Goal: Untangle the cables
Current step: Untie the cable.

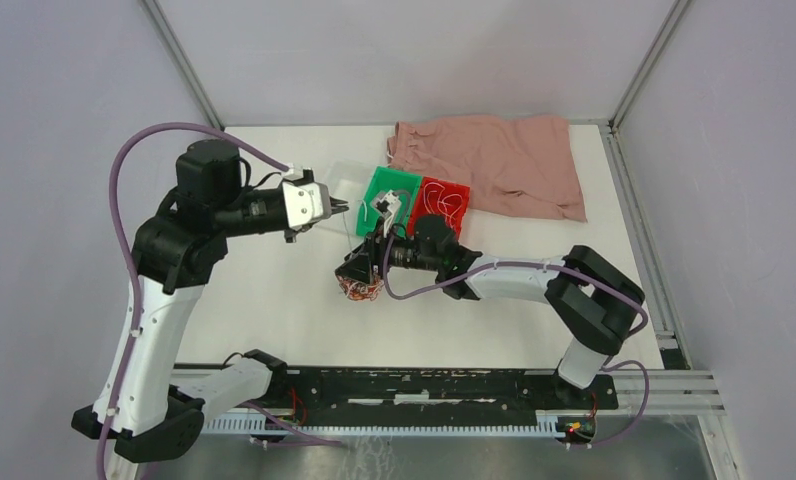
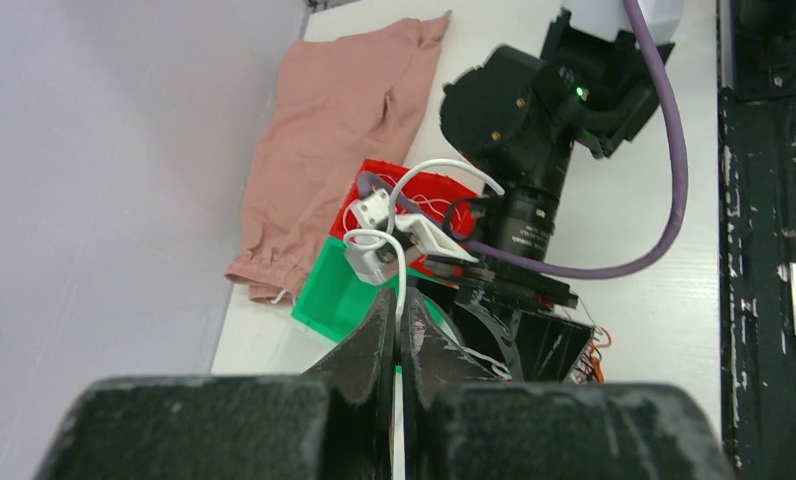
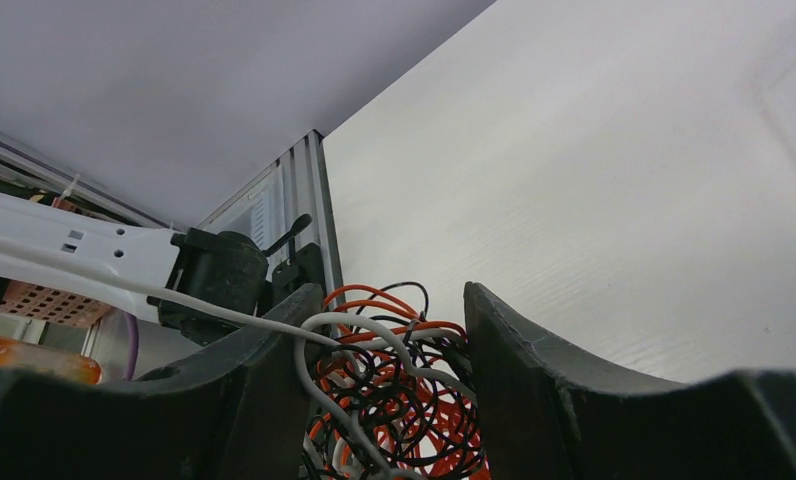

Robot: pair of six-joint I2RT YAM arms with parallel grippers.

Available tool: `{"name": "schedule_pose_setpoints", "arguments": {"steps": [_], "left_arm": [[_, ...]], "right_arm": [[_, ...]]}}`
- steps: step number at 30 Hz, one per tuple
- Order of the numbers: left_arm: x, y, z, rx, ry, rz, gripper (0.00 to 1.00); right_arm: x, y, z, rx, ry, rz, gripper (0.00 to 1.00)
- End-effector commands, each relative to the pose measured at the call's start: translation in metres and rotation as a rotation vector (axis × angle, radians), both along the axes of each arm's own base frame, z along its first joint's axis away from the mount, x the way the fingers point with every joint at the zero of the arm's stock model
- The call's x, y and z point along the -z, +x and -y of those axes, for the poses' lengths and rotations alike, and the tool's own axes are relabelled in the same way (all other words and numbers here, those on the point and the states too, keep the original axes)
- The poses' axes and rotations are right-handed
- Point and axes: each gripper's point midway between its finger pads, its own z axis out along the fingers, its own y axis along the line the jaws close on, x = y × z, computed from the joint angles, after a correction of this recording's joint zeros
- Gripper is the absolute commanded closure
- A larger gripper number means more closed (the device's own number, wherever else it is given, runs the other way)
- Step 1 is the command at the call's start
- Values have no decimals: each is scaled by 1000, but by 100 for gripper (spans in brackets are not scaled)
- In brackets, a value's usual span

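Left claw is clamped tight, with a thin white cable pinched between its jaws, up at 9 o'clock of the square green plastic tray. The fist-sized tangle of thin orange, black and white cables is up off the white table, at 6 o'clock of that tray. Right claw straddles it, jaws partway apart and wires brushing both inner faces. Whether it's pinching, I cannot tell. A square red plastic tray sits at 3 o'clock of the green one.
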Motion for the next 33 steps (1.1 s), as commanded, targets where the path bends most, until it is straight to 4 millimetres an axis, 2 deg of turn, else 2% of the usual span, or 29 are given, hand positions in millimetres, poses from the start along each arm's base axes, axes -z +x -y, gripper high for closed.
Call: {"name": "schedule_pose_setpoints", "arguments": {"steps": [1,9,14,19,22,27,30,33], "left_arm": [[-71,3,8,6,-157,185,97],[-133,31,-3,-143,-268,400,97],[-183,44,-17,-251,-366,574,97],[-237,49,-38,-367,-457,771,97],[-272,46,-52,-427,-500,899,97],[-318,40,-75,-536,-579,1106,97],[-346,31,-97,-647,-661,1263,97],[-373,12,-116,-719,-764,1415,97]], "right_arm": [[20,-3,-2,2,3,-36,40],[42,-1,-2,24,-29,-42,36],[55,-4,-4,21,-53,-51,35],[63,-4,-5,24,-72,-52,35],[68,-5,-5,27,-84,-54,35],[78,-6,-5,32,-106,-59,34],[85,-6,-3,41,-121,-61,34],[92,-5,0,51,-139,-60,33]]}}
